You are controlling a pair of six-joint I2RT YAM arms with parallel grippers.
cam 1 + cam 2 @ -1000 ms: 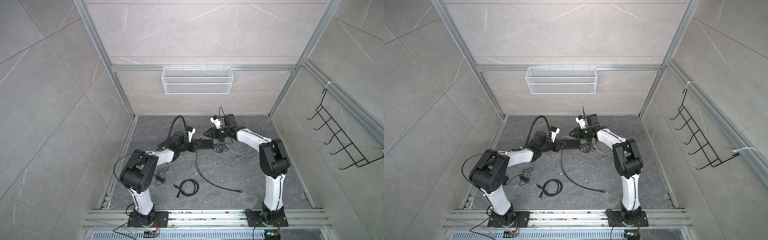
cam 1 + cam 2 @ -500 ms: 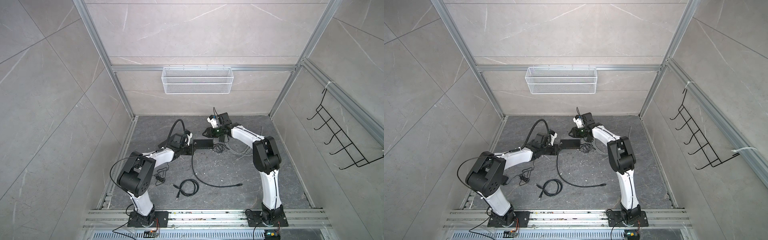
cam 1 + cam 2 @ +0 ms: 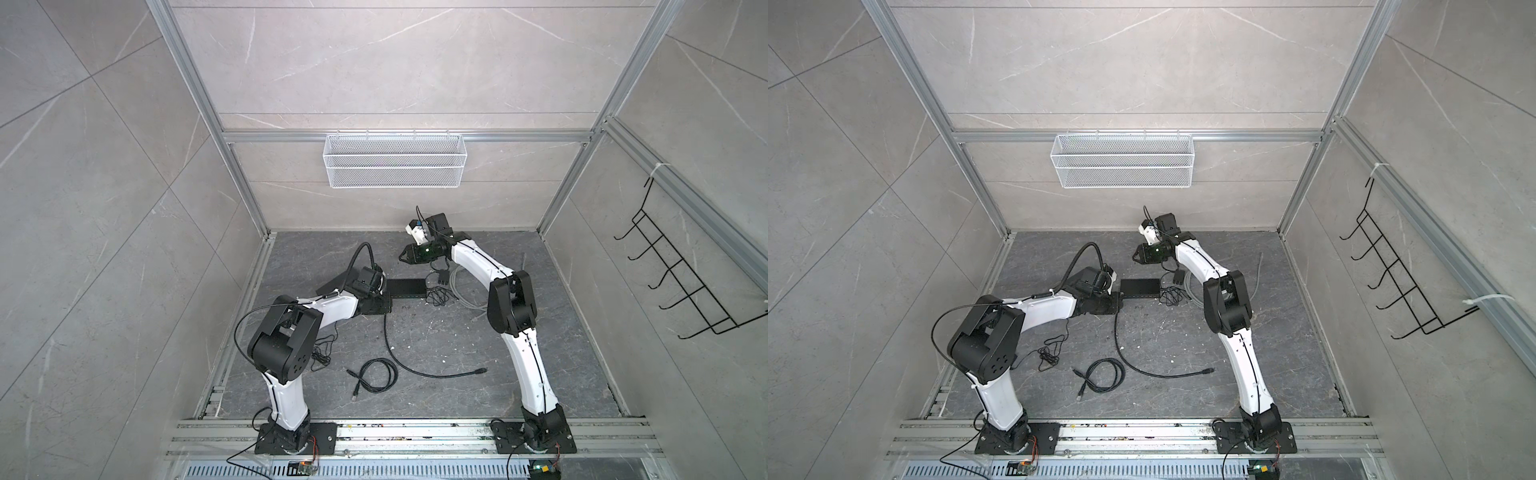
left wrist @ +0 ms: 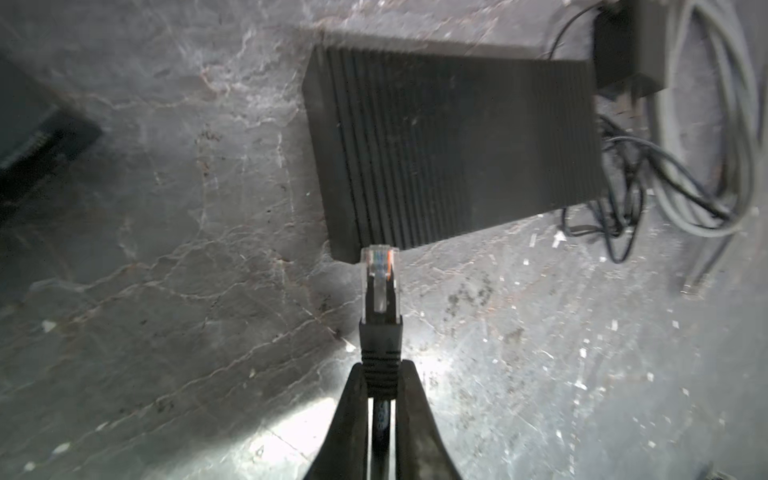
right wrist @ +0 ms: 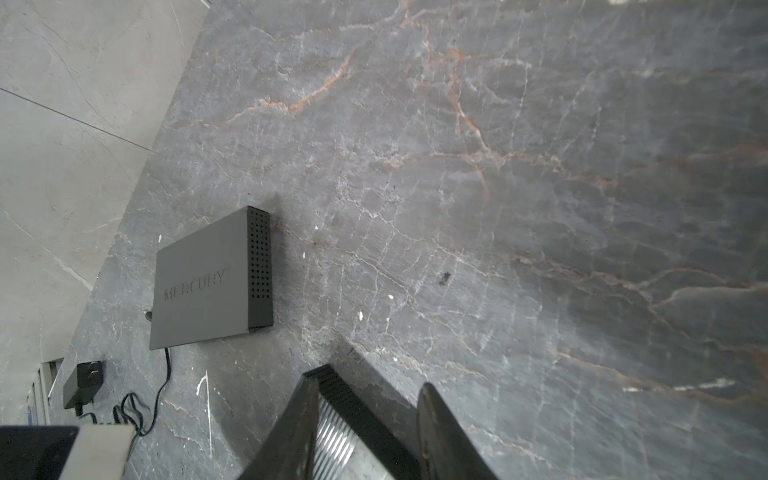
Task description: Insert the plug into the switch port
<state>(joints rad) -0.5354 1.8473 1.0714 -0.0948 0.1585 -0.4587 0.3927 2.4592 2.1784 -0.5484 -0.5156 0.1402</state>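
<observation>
Plug (image 4: pixel 380 282) sticks out ahead of the left claw (image 4: pixel 381 370), pinched.

The plug (image 4: pixel 380 278) is clear glossy plastic; the switch (image 4: pixel 457 145) is matt black and ribbed; the tabletop (image 4: pixel 166 270) looks like veined, scuffed stone.

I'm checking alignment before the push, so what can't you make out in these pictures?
- Ports: in the left wrist view the switch shows only its ribbed top and a plain side, blurred.
- RJ45 plug: too small in both top views, hidden under the left gripper.
- Right wrist view: switch cut by the bottom edge.
</observation>
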